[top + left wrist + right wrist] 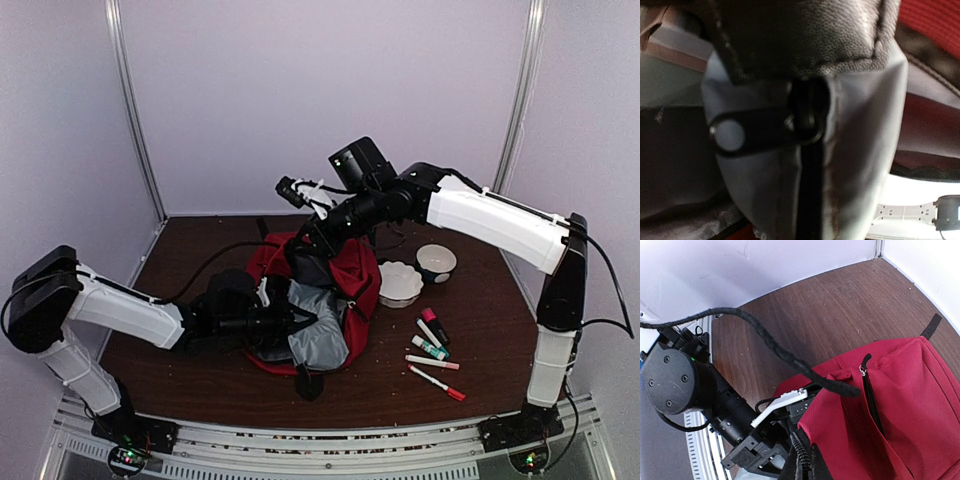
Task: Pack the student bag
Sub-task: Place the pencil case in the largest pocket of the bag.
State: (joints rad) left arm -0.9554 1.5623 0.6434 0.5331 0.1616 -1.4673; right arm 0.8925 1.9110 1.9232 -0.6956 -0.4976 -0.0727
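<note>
Near the front right edge of the table [490,345] lie several markers [432,347]. The red backpack [358,278] sits in the middle of the table, its opening turned toward the left arm. The left gripper [283,318] reaches into that opening with its jaws together. Its camera shows grey lining [860,150] and a black zipper pull [747,134], so whether it pinches cloth is hard to say. Just right of the backpack stand a white bowl [400,283] and, behind it, a cup [436,263]. At the backpack's far side the right gripper [303,243] is clamped on its rim.
</note>
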